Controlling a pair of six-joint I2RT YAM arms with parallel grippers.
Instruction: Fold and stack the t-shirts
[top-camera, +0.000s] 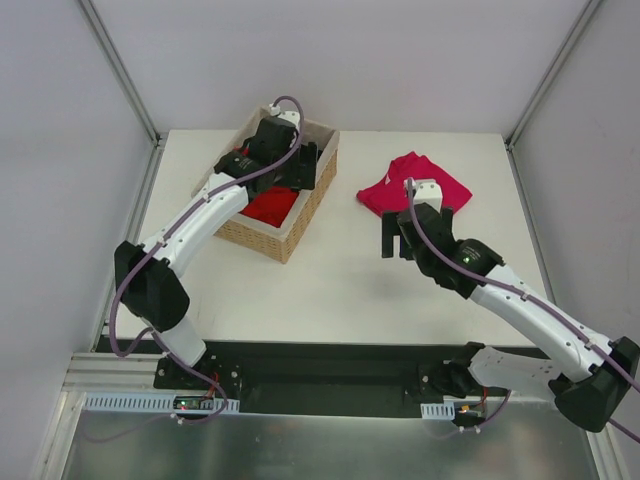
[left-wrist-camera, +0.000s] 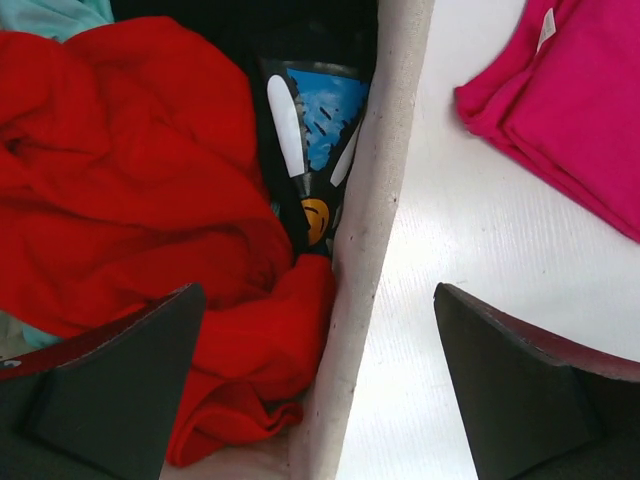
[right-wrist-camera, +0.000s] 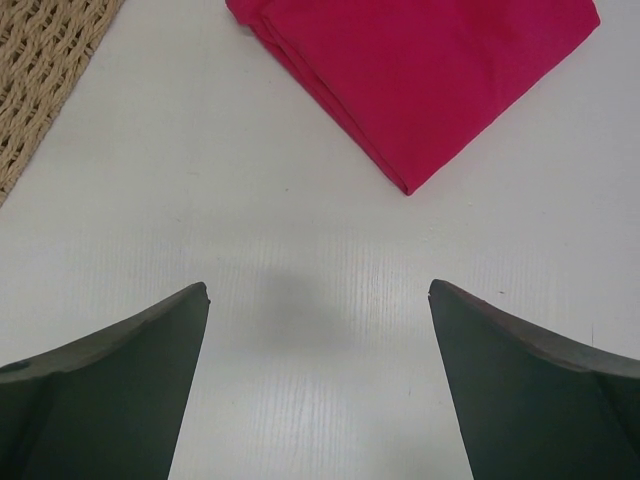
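Observation:
A bright red t-shirt (top-camera: 270, 205) lies crumpled inside the wicker basket (top-camera: 300, 228), filling the left of the left wrist view (left-wrist-camera: 130, 180). A magenta-pink t-shirt (top-camera: 412, 185) lies folded on the table at the back right, also seen from both wrists (left-wrist-camera: 570, 110) (right-wrist-camera: 420, 70). My left gripper (left-wrist-camera: 320, 290) hangs open over the basket's right wall, one finger above the red cloth and one above the table; it holds nothing. My right gripper (right-wrist-camera: 318, 286) is open over bare table, just short of the pink shirt's near corner.
The basket (left-wrist-camera: 380, 200) also holds a black garment with a blue print (left-wrist-camera: 310, 130) and some teal cloth (left-wrist-camera: 60, 15). Its woven side (right-wrist-camera: 45, 70) shows at the left of the right wrist view. White walls surround the table (top-camera: 330, 280).

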